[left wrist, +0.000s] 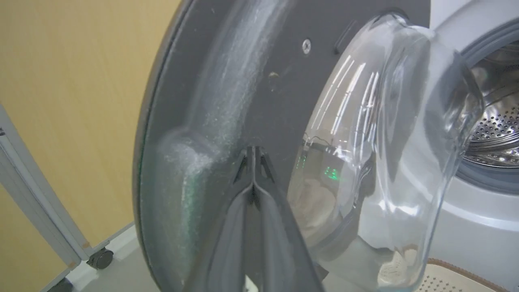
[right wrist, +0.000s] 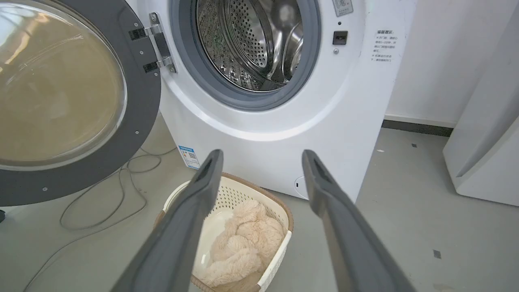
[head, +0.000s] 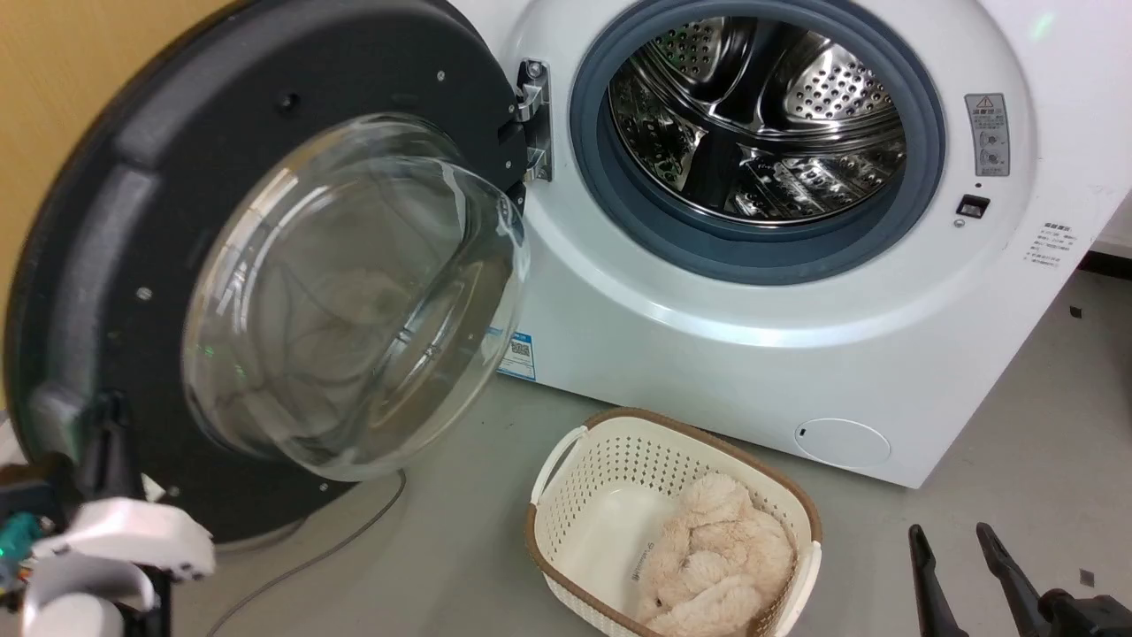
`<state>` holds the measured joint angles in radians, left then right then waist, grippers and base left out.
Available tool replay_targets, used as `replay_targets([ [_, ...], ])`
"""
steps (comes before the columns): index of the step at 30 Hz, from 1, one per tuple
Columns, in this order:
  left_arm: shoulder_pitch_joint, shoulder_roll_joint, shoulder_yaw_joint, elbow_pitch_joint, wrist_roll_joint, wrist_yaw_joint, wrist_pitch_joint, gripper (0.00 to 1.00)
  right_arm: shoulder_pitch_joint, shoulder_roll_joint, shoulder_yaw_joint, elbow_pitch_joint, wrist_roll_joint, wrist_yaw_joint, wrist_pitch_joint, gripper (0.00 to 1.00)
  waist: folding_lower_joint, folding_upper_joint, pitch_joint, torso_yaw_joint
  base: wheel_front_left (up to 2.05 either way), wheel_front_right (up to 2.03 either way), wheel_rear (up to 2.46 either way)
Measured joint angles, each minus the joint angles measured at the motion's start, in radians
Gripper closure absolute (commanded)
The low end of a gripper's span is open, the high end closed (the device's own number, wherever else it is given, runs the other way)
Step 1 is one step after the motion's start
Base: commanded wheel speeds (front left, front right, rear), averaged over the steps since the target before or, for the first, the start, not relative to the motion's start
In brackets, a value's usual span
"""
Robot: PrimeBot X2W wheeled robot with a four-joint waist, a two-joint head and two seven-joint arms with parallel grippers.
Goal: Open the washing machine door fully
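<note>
door: the washing machine door (head: 133, 265) hangs swung out to the left of the steel drum (head: 761, 115) on its metal hinge (head: 533, 119), with the glass bowl (head: 354, 301) facing us.
left gripper: the left gripper (left wrist: 253, 156) has its fingers clenched together on nothing. the tips look set against the door's dark inner face, between the raised outer ridge and the bowl.
right gripper: the right gripper (right wrist: 262, 156) is spread wide and empty, low over the floor to the right of the laundry basket (right wrist: 279, 211), well apart from the door.
step in hand: we judge this a push with closed fingers to take the door through the last of its swing.
doing it well: we would keep the tips on the flat dark band far from the hinge, follow the door's arc so they do not slide onto the glass, and ease off as the hinge nears its stop.
left wrist view adds: the contact spot, which the wrist hides in the head view, and a caster (left wrist: 100, 258) by the yellow wall (left wrist: 73, 101) behind the door.
right wrist view adds: the door's angle to the machine front, and a loose cable (right wrist: 101, 211) on the floor below it.
</note>
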<state>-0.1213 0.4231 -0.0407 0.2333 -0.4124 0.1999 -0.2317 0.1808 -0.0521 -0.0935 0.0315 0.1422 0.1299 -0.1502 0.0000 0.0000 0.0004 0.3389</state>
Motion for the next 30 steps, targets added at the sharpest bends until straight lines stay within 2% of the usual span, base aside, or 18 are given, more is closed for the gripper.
replay_targets([
  [7,-0.117,0.030,0.052,0.198,-0.001,-0.045,-0.024,1.00,-0.001,0.000,0.005,0.004,0.000,0.000,0.005,0.00,0.0000,0.0000,0.005,-0.006,0.00,0.00,0.00],
  [10,-0.121,0.026,0.072,0.210,0.017,-0.058,-0.025,1.00,-0.001,0.000,0.003,0.011,0.000,0.000,0.005,0.00,0.0000,0.0000,0.004,-0.008,0.00,0.00,0.00],
  [15,-0.089,-0.019,0.098,0.169,0.065,-0.064,-0.025,1.00,-0.001,0.000,0.007,0.029,0.000,0.000,0.005,0.00,0.0000,0.0000,-0.005,-0.009,0.00,0.00,0.00],
  [16,-0.067,-0.036,0.098,0.145,0.074,-0.062,-0.025,0.62,-0.001,0.000,0.007,0.032,0.001,0.000,0.004,0.00,0.0000,0.0000,-0.008,-0.010,0.00,0.00,0.00],
  [17,-0.041,-0.052,0.098,0.128,0.079,-0.062,-0.025,0.15,-0.002,0.000,0.006,0.034,0.002,0.000,0.003,0.00,0.0000,0.0000,-0.011,-0.011,0.00,0.00,0.00],
  [18,-0.013,-0.069,0.096,0.111,0.085,-0.060,-0.025,0.00,-0.002,0.000,0.003,0.036,0.002,0.000,0.002,0.00,0.0000,0.0000,-0.014,-0.012,0.00,0.00,0.00],
  [25,0.185,-0.160,0.050,-0.051,0.125,-0.026,-0.025,0.00,-0.002,0.000,0.003,0.049,0.000,0.000,-0.002,0.00,0.0000,0.0000,-0.034,-0.034,0.00,0.00,0.00],
  [30,0.276,-0.184,-0.010,-0.164,0.169,-0.015,-0.025,0.00,-0.002,0.000,0.003,0.051,-0.003,0.000,-0.006,0.00,0.0000,0.0000,-0.048,-0.058,0.00,0.00,0.00],
])
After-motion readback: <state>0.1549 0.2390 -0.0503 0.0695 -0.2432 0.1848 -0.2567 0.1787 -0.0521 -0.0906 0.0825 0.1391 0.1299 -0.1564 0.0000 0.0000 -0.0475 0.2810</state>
